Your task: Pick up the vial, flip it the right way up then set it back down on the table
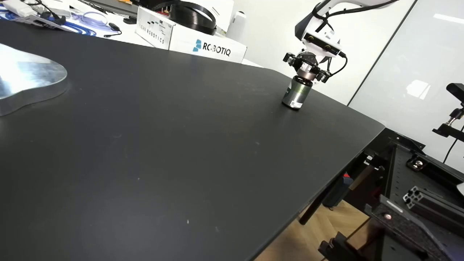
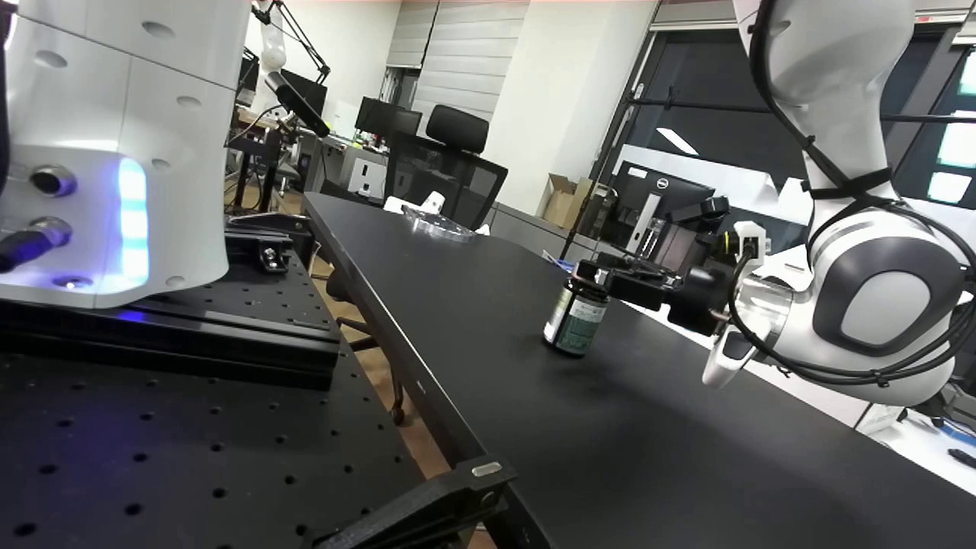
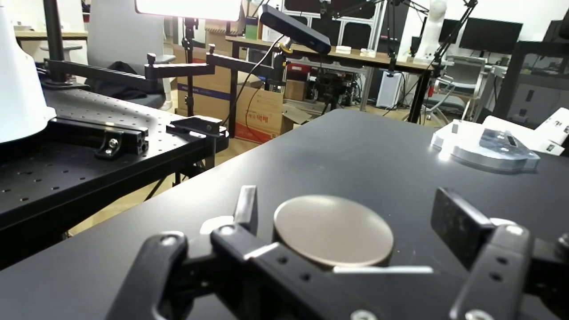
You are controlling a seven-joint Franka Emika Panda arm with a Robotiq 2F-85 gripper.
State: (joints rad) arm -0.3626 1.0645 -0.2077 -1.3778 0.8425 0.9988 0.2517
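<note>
The vial is a dark bottle with a green and white label and a flat greyish-brown cap. It stands upright, cap up, on the black table near the far side in an exterior view. It also stands there in an exterior view. In the wrist view its round cap lies between my fingers. My gripper is open around the cap, with a narrow gap on the left and a wider gap on the right. My gripper also shows at the cap's height in an exterior view. The lower bottle is hidden in the wrist view.
A shiny metal plate lies farther along the table; it also shows in an exterior view. A Robotiq box stands behind the table. A perforated bench with the white robot base and a clamp borders the table edge.
</note>
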